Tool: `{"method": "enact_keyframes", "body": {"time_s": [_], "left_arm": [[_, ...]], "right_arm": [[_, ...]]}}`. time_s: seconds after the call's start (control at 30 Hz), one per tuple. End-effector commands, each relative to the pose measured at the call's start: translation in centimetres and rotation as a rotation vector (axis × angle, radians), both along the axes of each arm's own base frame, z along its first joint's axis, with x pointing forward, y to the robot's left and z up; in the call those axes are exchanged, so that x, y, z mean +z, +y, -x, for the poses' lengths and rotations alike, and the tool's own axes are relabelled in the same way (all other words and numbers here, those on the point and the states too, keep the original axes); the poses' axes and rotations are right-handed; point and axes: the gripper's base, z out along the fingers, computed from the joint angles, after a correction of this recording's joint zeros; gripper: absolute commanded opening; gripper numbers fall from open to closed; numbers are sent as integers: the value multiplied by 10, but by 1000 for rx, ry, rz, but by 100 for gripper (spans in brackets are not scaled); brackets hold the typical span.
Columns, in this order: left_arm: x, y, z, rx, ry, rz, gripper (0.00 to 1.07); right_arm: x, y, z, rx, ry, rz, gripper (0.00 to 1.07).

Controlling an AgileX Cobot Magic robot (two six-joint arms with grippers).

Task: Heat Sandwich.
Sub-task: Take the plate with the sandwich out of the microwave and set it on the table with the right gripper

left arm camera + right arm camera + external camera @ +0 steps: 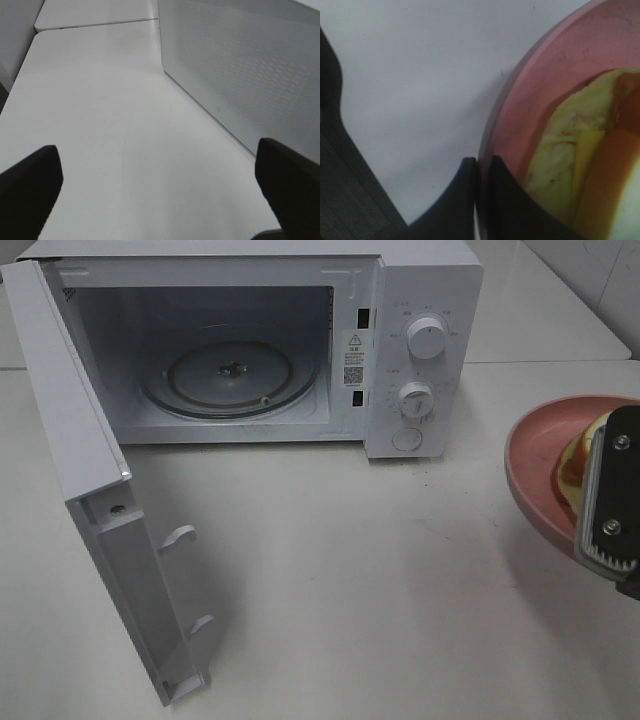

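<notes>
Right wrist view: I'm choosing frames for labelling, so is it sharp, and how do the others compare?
Right wrist: soft focus on the layered sandwich and round pink plate. Left wrist: black fingertips blurred. Exterior high: crisp, with soft shadows beneath the white microwave's open door.

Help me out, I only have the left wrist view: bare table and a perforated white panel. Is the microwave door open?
Observer: Yes, the microwave door is swung wide open, and the glass turntable inside is bare.
Operator: Where is the sandwich?
Observer: The sandwich lies on a pink plate at the right edge of the high view, not yet inside.
Operator: Is anything holding it?
Observer: The right hand is shut on the pink plate's rim.
</notes>
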Motion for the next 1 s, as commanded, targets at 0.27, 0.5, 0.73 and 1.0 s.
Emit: {"method": "enact_keyframes", "body": {"time_s": [0.27,0.5,0.73,1.0], "left_arm": [[0,0,3,7,-31,3,101],[0,0,3,7,-31,3,101],[0,0,3,7,-31,3,101],[0,0,3,7,-31,3,101]], "right_arm": [[1,-8,0,-261,-33,-27,0],[-2,-7,-2,-324,-22,-40,0],[-18,3,-14,-346,18,-23,0],[-32,6,-31,-401,29,-41,0]]}}
